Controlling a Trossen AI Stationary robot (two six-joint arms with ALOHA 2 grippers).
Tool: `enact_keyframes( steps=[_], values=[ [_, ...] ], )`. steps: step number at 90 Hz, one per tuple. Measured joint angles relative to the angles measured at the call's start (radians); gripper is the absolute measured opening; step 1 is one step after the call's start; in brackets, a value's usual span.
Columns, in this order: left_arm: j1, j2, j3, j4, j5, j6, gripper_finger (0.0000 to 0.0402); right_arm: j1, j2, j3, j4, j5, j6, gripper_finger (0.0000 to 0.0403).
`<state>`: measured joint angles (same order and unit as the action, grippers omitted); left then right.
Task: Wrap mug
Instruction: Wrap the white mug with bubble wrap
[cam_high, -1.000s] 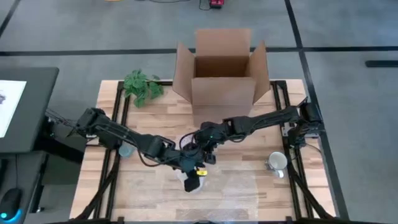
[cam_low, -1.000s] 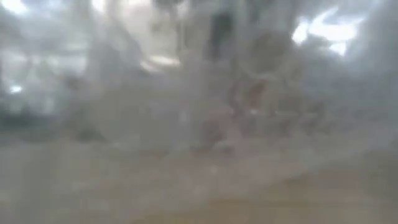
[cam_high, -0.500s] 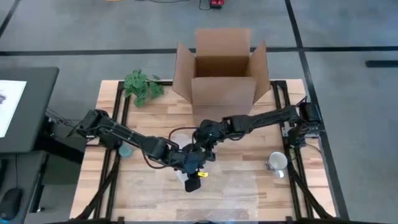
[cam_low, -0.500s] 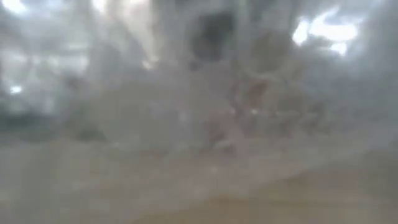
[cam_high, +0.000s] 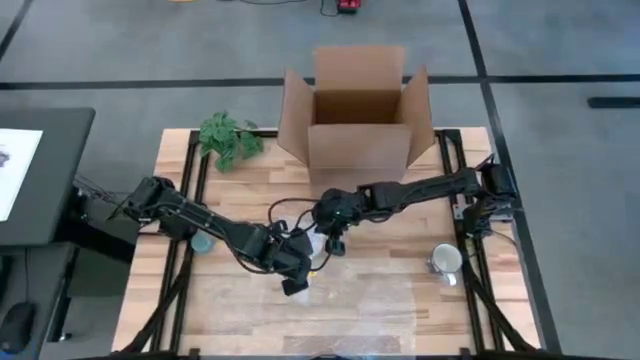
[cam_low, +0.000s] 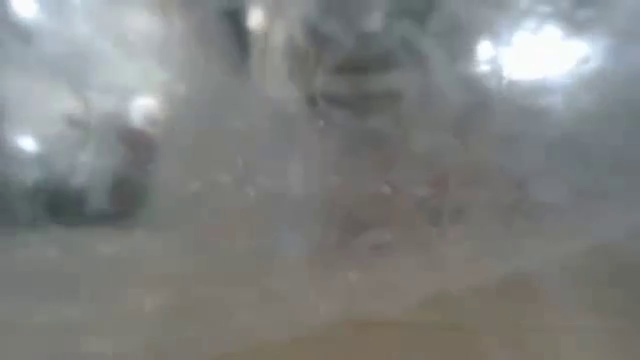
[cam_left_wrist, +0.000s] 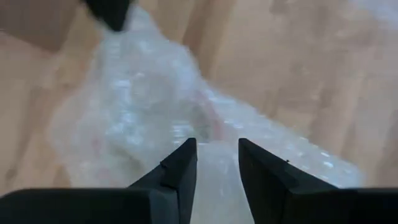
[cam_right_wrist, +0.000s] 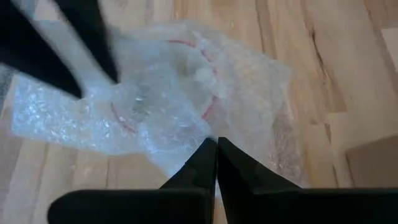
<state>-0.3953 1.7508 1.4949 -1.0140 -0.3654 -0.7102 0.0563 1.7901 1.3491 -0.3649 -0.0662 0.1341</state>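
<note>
A mug with a red rim (cam_right_wrist: 166, 78) lies inside a crumpled bundle of clear bubble wrap (cam_high: 312, 254) at the table's middle. In the left wrist view the bundle (cam_left_wrist: 143, 106) fills the space ahead of the fingers. My left gripper (cam_high: 296, 283) is at the bundle's near left side, open above the wrap. My right gripper (cam_high: 337, 247) stands at the bundle's right side, pointing down, its fingers shut (cam_right_wrist: 216, 146). The low view shows only a blurred veil of wrap. My left gripper has nothing between its two fingers, which stand open, at the bundle's near edge. The wrap lies on the table. My right gripper's shut fingertips (cam_right_wrist: 211, 149) meet the edge of the wrap (cam_right_wrist: 205, 134) from above. Whether a layer lies between them I cannot tell.
An open cardboard box (cam_high: 360, 110) stands at the table's far middle, with a green plant (cam_high: 230, 138) to its left. A second, pale mug (cam_high: 445, 260) sits at the right. A small teal cup (cam_high: 203, 243) is under the left arm.
My left gripper has moved toward the table's left edge. My right gripper has moved slightly toward the far edge and stays shut. The bundle has shifted a little to the left.
</note>
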Motion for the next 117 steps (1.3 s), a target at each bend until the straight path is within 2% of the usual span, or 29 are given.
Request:
enact_keyframes(
  steps=[9,42,55,71,83,98,117],
  values=[
    [0.003,0.001,-0.018,-0.027,-0.033,-0.026,0.0075,0.0,0.0,0.0,0.0,0.0,0.0,0.0],
    [0.017,0.001,-0.146,0.059,-0.063,-0.14,0.0023,0.001,-0.001,0.001,0.001,-0.007,-0.003,0.0004],
    [0.036,0.001,-0.16,0.093,-0.061,-0.145,0.0003,0.001,-0.016,0.001,-0.008,-0.032,0.0,0.0038],
    [0.058,0.001,-0.16,0.099,-0.063,-0.132,0.0001,-0.006,-0.081,0.002,-0.039,-0.037,0.039,0.0096],
    [0.067,0.001,-0.161,0.115,-0.076,-0.131,0.0,-0.009,-0.134,0.002,-0.044,-0.053,0.014,0.0115],
    [0.069,0.001,-0.161,0.113,-0.105,-0.133,0.0,-0.008,-0.099,0.003,0.04,-0.143,-0.063,0.0109],
    [0.06,0.002,-0.161,0.112,-0.106,-0.101,0.0,-0.044,0.037,0.002,0.176,-0.287,-0.055,0.0065]
  ],
)
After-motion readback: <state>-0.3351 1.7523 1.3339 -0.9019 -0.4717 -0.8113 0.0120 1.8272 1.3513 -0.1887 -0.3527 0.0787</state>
